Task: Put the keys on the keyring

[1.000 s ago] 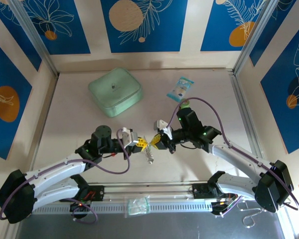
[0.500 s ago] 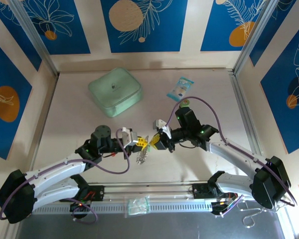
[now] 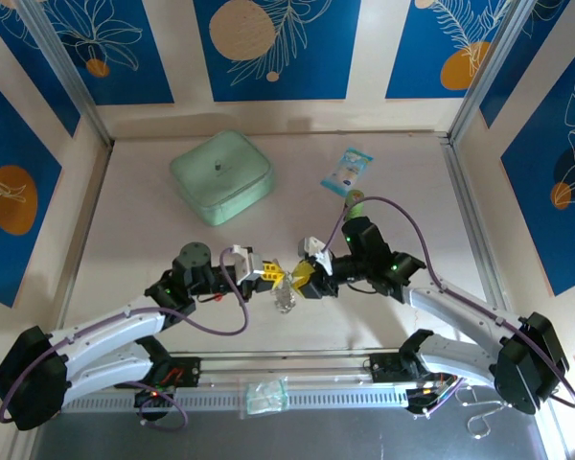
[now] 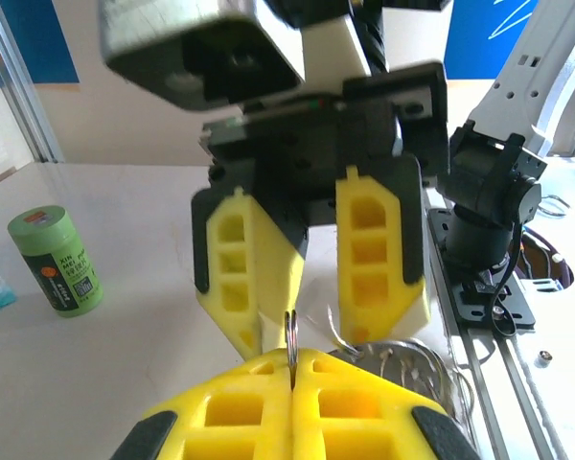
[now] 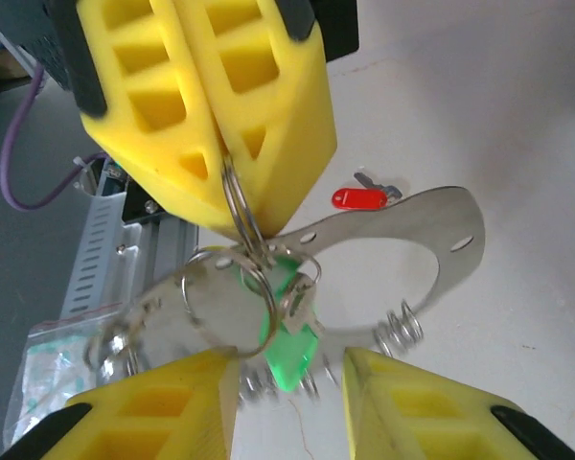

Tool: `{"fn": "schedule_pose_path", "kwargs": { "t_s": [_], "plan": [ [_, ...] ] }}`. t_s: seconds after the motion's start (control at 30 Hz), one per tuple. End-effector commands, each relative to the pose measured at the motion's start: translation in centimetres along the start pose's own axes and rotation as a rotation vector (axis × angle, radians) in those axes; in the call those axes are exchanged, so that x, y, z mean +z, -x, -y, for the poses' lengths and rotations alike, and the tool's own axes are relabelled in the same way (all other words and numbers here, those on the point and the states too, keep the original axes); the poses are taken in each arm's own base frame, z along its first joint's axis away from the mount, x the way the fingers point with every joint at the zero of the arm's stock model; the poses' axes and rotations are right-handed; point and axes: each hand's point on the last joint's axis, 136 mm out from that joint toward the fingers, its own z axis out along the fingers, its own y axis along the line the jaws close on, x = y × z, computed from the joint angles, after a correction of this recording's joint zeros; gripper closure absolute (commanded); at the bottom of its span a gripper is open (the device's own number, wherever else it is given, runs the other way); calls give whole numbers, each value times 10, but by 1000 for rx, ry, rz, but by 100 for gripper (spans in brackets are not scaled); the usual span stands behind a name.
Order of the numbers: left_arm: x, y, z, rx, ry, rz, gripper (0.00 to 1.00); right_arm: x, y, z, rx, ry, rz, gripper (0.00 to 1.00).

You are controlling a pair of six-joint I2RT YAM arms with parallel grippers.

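Left gripper: clamped on small split ring of keyring, hoop dangling beneath. Green key hangs on it. Right gripper: fingers apart, empty. Red key on table, unthreaded; next probably fetch, thread precisely.

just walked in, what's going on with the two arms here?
The two arms meet mid-table at the keyring. The left hand is shut on one of its thin metal loops. The right hand faces it, open, with the green key in its gap among the loops; whether that key is threaded on is unclear. The red key lies apart on the table.
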Motion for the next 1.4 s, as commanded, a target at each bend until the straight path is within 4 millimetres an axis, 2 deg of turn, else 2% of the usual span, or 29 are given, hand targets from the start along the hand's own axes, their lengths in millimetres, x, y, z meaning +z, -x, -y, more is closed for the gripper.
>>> {"fn": "schedule_pose_path", "kwargs": {
  "t_s": [0.0, 0.37, 0.7, 0.87, 1.0, 1.37],
  "plan": [
    [-3, 18, 4, 32, -9, 71, 100, -1, 8, 7, -24, -67, 47, 65],
    [-5, 21, 1, 33, 18, 93, 100, 15, 12, 2, -34, -22, 66, 64],
    [-8, 24, 0, 39, 37, 104, 100, 17, 11, 7, -55, -45, 76, 83],
    [-10, 25, -1, 41, 50, 108, 100, 15, 11, 7, -69, -60, 83, 93],
    [-10, 24, 0, 34, 43, 102, 100, 9, 19, 11, -97, -99, 101, 100],
    [-9, 14, 0, 25, 39, 42, 100, -10, 46, 3, -190, -108, 98, 100]
  ]
}}
